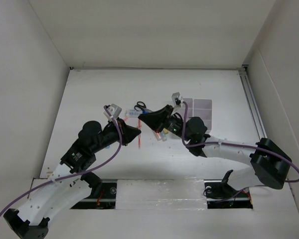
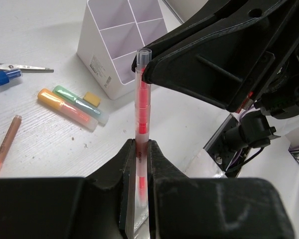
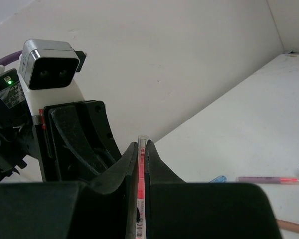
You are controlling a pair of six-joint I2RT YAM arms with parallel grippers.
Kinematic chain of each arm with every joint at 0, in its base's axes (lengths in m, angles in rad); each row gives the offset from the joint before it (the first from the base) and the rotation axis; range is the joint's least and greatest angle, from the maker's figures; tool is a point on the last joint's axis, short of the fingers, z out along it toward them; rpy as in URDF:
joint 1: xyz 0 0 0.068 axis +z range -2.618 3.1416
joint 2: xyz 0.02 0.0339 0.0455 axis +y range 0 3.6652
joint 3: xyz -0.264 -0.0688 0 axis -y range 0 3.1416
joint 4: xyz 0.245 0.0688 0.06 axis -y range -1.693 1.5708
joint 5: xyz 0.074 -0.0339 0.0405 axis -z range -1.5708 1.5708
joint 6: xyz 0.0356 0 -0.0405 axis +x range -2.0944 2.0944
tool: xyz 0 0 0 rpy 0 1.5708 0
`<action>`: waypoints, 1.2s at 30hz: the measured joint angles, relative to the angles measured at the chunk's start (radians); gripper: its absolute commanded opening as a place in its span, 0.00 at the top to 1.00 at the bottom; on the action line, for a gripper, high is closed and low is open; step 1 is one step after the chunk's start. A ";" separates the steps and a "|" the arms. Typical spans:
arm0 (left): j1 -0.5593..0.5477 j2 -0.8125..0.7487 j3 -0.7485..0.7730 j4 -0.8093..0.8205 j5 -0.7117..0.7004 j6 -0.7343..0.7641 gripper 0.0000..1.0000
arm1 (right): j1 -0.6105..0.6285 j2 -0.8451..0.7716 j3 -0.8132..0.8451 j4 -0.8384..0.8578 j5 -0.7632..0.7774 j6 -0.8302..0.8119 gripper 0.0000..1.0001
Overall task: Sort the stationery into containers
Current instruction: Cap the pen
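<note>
Two grippers clamp one thin clear pen (image 2: 142,109) with a red core. It stands upright at the centre of the left wrist view. Low in the frame, the left gripper (image 2: 141,149) pinches its lower part, and the right gripper (image 3: 141,152) pinches near its open top. At upper left is the white organiser (image 2: 97,55), with an orange highlighter (image 2: 65,107) and a green highlighter (image 2: 77,102) lying just beside it. The right gripper's black body fills the upper right and hides the table (image 2: 50,144) there.
</note>
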 measured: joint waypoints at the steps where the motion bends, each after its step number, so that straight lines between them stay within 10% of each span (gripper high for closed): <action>1: 0.000 0.000 0.000 -0.001 -0.002 0.000 1.00 | 0.002 0.000 0.000 0.000 0.002 -0.002 1.00; 36: -0.006 0.021 0.000 -0.042 0.002 0.004 1.00 | 0.062 -0.050 -0.020 -0.103 0.102 -0.159 1.00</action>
